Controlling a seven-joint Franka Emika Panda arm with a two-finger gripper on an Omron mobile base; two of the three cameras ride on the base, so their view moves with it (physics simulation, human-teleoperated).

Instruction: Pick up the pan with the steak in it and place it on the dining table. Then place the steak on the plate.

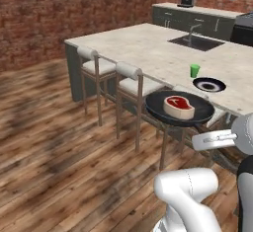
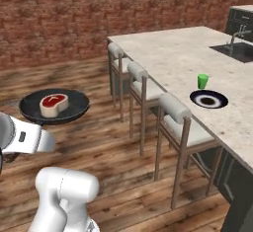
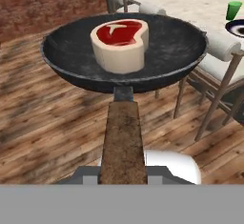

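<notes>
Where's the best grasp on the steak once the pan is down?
Take the steak across its pale cream side walls, coming from straight above. It lies flat, red face up, thick and upright-sided, near the middle of the pan, so the raised rim blocks a sideways approach. The tool is shut on the pan's handle.

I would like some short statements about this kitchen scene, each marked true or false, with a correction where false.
1. The red raw steak lies in the round black frying pan. True.
2. The pan rests on the beige stone dining table. False: it is held in the air over the wooden floor, beside the stools.
3. The jaws are shut on the pan's brown wooden handle. True.
4. The navy-rimmed round plate carries the steak. False: it is bare.
5. The small green cup stands in the sink. False: it stands on the table near the plate.
</notes>
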